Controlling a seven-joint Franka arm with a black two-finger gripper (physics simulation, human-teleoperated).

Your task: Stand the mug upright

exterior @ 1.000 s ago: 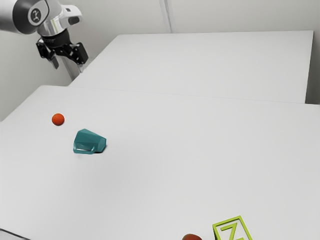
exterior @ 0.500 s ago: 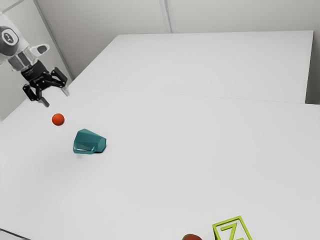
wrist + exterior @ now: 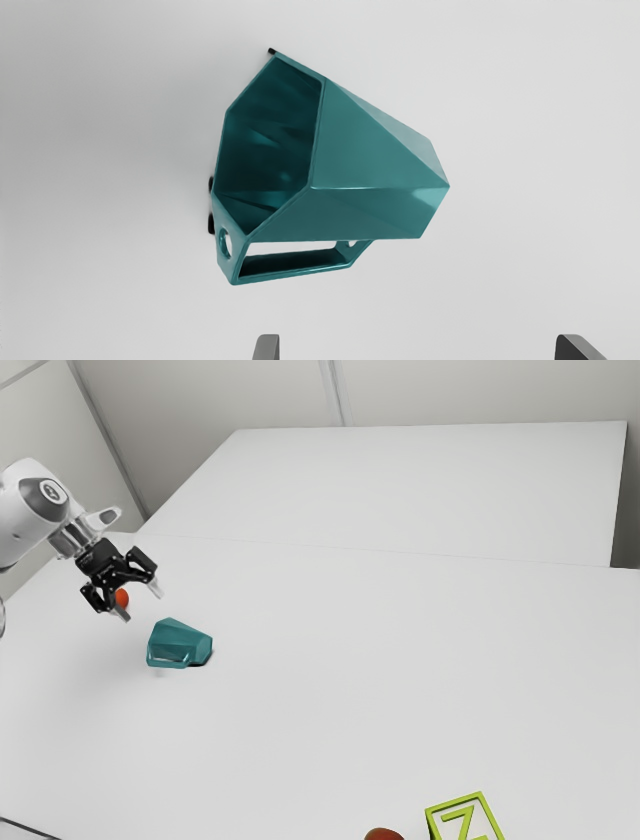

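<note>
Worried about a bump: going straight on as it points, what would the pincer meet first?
Probably the teal mug, lying on its side ahead of the open pincer; depth is unclear, so the table beside the mug might come first.

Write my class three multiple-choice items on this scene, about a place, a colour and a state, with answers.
1. Where is the Z block in the exterior view?
A) Upper left
B) Lower right
C) Upper right

2. What colour is the mug?
A) Teal
B) Yellow
C) White

3. How is the gripper?
A) Shut on the mug
B) Shut, empty
C) Open, empty

1: B, it sits by that view's bottom edge, right of centre.
2: A, both views show it.
3: C, its fingers stand wide apart with nothing between.
</note>
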